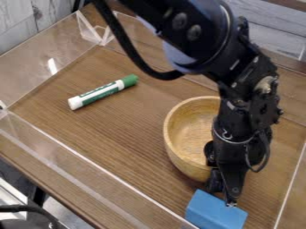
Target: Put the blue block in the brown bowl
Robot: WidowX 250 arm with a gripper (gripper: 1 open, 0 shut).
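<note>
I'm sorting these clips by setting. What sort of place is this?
Probably a lab test bench rather than a home: a wood-grain table fenced by clear plastic walls, a black robot arm over it, and only a few props, a brown bowl, blue block and marker pen.

Dark wood-grain tabletop, clear acrylic walls around it; pale planks behind.
</note>
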